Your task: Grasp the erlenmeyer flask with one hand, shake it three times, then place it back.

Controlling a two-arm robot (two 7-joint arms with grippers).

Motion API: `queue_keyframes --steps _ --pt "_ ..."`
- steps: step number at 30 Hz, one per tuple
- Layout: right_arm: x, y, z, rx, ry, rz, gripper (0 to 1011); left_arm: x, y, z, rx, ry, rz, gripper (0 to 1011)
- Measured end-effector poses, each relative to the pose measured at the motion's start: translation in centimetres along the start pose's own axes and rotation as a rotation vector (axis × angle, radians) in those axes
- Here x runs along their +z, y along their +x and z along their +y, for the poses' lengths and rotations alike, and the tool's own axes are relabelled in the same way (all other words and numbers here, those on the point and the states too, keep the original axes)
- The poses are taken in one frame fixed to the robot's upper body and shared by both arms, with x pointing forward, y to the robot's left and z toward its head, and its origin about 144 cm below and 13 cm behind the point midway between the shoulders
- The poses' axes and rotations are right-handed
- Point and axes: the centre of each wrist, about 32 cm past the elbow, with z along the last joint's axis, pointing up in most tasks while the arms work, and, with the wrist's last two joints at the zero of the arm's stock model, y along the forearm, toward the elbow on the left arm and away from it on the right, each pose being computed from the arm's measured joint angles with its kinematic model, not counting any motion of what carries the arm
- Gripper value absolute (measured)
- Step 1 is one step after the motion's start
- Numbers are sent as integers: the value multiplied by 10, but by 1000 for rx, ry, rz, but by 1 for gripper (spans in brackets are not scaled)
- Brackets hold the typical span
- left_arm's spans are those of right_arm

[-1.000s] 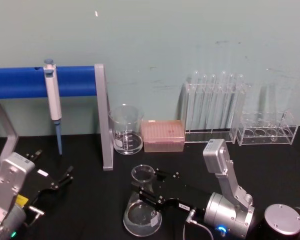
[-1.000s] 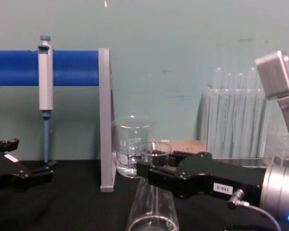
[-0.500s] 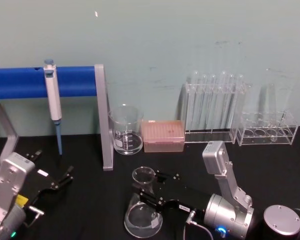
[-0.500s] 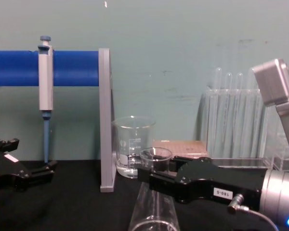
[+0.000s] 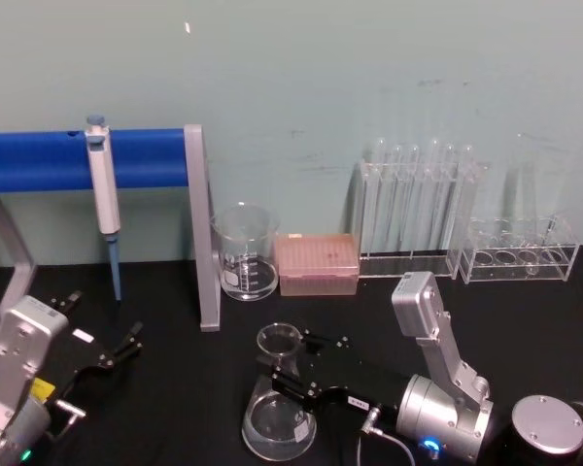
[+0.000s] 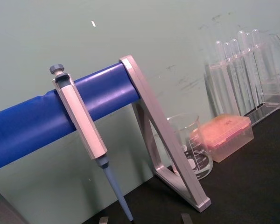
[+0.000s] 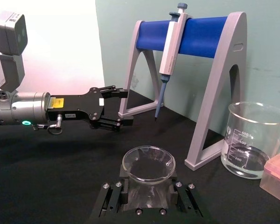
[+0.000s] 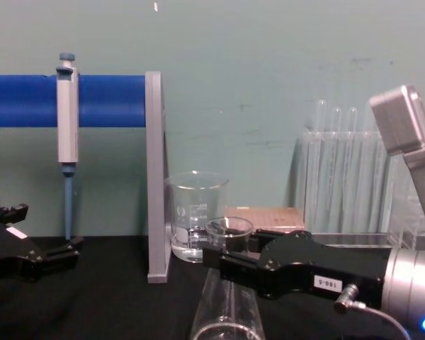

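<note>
The erlenmeyer flask [image 5: 277,419] is clear glass with a wide base and a flared rim [image 7: 148,163], standing upright in front of the grey stand. My right gripper [image 5: 290,374], black with a small digit label, is shut on the flask's neck, one finger on each side [image 7: 113,197]. In the chest view the flask [image 8: 228,312] shows below that gripper [image 8: 228,259], its base cut off by the lower edge. Whether the base touches the black table I cannot tell. My left gripper [image 5: 120,351] rests low at the near left, open and holding nothing [image 7: 115,107].
A glass beaker [image 5: 245,254] with a little liquid, a pink tip box [image 5: 316,263], a test tube rack [image 5: 418,209] and a second clear rack [image 5: 520,258] line the back. A pipette [image 5: 102,189] hangs on the blue-barred stand [image 5: 202,238] behind and well to the left of the flask.
The right gripper and the flask have come down slightly and a little toward me; the rim sits lower in the chest view. The left arm has not moved.
</note>
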Motion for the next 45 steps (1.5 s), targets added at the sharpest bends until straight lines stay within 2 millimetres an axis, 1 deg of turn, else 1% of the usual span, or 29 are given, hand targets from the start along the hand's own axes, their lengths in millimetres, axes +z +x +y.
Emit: queue_keyframes --steps 40,43,44,45 --pt "-1 0 -1 -2 -1 5 457 0 0 0 0 0 0 1001" --pt "-2 0 -1 -3 -9 6 511 0 0 0 0 0 0 1001" --pt "-2 0 -1 -3 -9 6 572 0 0 0 0 0 0 1001" --pt "-2 0 -1 -3 -9 6 591 0 0 0 0 0 0 1001"
